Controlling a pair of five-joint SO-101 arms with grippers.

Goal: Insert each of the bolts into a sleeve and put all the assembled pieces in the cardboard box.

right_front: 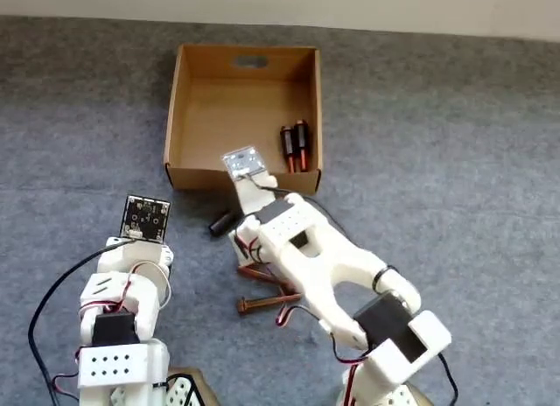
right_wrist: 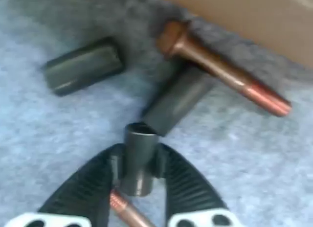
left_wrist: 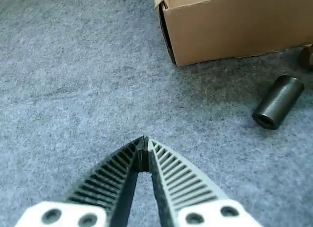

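In the right wrist view my right gripper (right_wrist: 139, 164) is shut on a dark sleeve (right_wrist: 140, 139) held upright over the carpet, and a copper bolt shaft (right_wrist: 125, 208) sticks out below it. Beyond it lie two more sleeves (right_wrist: 83, 66) (right_wrist: 178, 98), with a copper bolt (right_wrist: 221, 71) resting across one of them beside the cardboard box wall (right_wrist: 254, 16). My left gripper (left_wrist: 143, 145) is shut on nothing, low over the carpet. A loose sleeve (left_wrist: 279, 102) lies ahead of it near the box corner (left_wrist: 234, 26). Two assembled pieces (right_front: 294, 147) lie inside the cardboard box (right_front: 175, 100).
Loose copper bolts (right_front: 262, 303) lie on the grey carpet under the right arm (right_front: 324, 266). The left arm (right_front: 122, 310) stands at the lower left. One black sleeve (right_front: 223, 222) lies in front of the box between the arms.
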